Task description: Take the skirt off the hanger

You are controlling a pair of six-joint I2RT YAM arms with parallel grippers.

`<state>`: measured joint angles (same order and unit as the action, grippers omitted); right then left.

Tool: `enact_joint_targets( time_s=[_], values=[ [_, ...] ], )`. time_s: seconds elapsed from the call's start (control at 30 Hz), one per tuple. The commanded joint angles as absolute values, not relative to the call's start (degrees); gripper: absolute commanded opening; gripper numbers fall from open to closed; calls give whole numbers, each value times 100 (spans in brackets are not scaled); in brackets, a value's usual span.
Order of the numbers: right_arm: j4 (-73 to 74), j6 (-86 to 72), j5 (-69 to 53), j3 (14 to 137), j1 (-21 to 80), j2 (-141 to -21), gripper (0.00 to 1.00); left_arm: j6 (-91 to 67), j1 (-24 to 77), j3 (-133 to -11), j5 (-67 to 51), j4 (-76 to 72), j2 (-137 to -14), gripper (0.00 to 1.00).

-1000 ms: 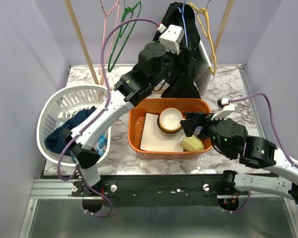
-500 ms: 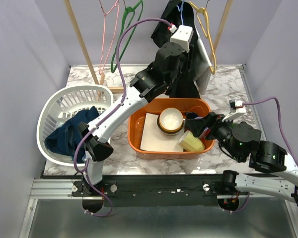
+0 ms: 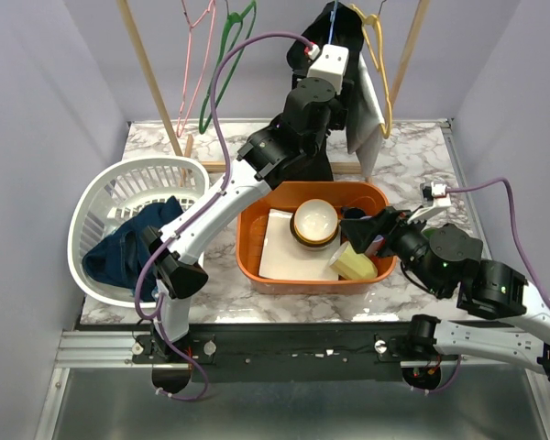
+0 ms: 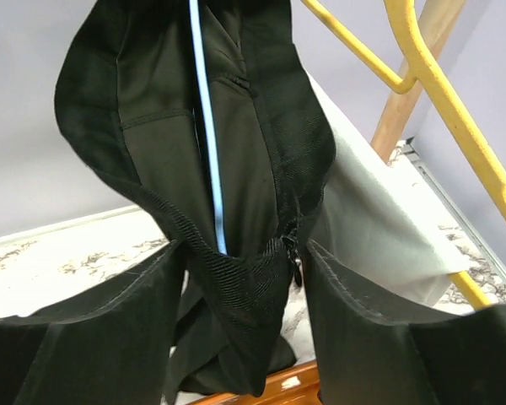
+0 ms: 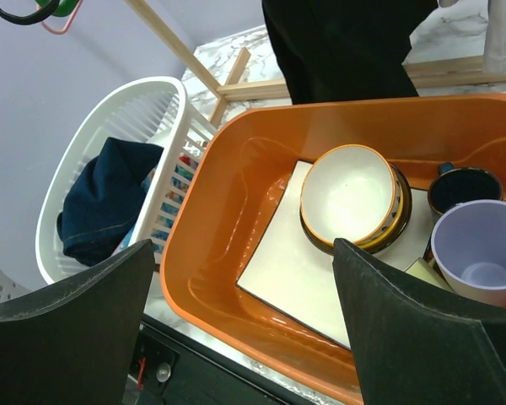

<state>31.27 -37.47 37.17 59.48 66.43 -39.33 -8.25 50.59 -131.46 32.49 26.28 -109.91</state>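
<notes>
While the right fingers [image 5: 67, 321] gape over the tub [image 5: 219, 253], left fingers [image 4: 84, 337] straddle the skirt [image 4: 236, 169], grip unclear.

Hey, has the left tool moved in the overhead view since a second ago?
Yes. The left tool has shifted farther back from the orange tub, up to the hanging black skirt.

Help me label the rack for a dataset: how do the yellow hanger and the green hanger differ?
The yellow hanger carries a white cloth; the green hanger is bare. The yellow hanger hangs at the right, next to the black skirt; the green hanger hangs at the left, beside a pink hanger. They share a thin frame with a hook, and both hang at the back of the table.
</notes>
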Motion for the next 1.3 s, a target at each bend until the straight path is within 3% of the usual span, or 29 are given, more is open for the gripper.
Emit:
enact_joint_targets(
  time_s=[0.0, 0.13, 0.23, 0.33, 0.43, 0.47, 0.57, 1.27],
  values=[
    [2988, -3718, 3639, 5915, 6671, -3946, 93, -668, 5045, -13087, 3086, 2663, -10889, 72],
    [2997, -3718, 3639, 5915, 6671, -3911, 93, -606, 5019, -13253, 3032, 2715, -11100, 71],
    [3006, -3709, 3639, 5915, 6671, -3885, 93, -598, 4984, -13525, 3076, 2865, -11249, 62],
    [3006, -3718, 3656, 5915, 6662, -3832, 93, -519, 4957, -13623, 3102, 2857, -11294, 49],
    [2997, -3718, 3665, 5924, 6671, -3788, 93, -449, 4957, -13649, 3067, 2786, -11276, 30],
    [2980, -3718, 3665, 5915, 6671, -3779, 93, -405, 4957, -13676, 3050, 2786, -11268, 17],
    [2945, -3709, 3656, 5906, 6662, -3744, 93, -378, 4957, -13728, 3111, 2777, -11215, 0],
    [2742, -3630, 3454, 6117, 6671, -3955, 93, 202, 4957, -13720, 3454, 2013, -10380, 0]
  ],
)
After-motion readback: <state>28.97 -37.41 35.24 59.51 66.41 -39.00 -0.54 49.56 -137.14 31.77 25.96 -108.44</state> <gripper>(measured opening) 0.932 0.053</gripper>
